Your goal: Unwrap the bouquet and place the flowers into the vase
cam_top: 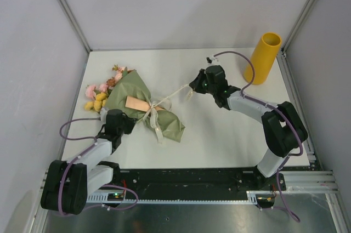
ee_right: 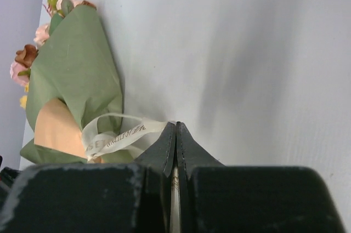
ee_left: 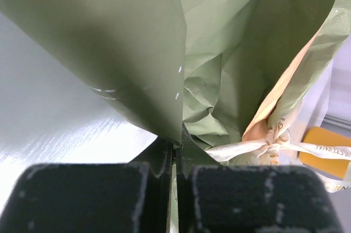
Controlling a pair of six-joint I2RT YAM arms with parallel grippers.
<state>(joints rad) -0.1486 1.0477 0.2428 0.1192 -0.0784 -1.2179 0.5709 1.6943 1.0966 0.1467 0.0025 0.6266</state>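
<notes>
The bouquet [cam_top: 137, 101] lies on the table's left half, wrapped in olive-green paper [ee_right: 77, 74] with a peach inner side. Its flowers [cam_top: 101, 93], pink, yellow and brown, stick out at the far-left end [ee_right: 27, 57]. My left gripper [ee_left: 175, 146] is shut on an edge of the green paper [ee_left: 137, 52] at the bundle's near side [cam_top: 127, 121]. My right gripper [ee_right: 176, 127] is shut on the end of the cream ribbon [ee_right: 118, 137]. That ribbon [cam_top: 174, 95] runs taut from the knot to the jaws [cam_top: 192, 86]. The mustard-yellow vase [cam_top: 262, 57] stands upright at the back right.
The white table [cam_top: 219, 134] has grey walls at the back and both sides, with metal frame posts [cam_top: 66, 8] at the corners. A black rail [cam_top: 186, 177] carrying the arm bases runs along the near edge. The right arm's cable [cam_top: 241, 60] loops close to the vase.
</notes>
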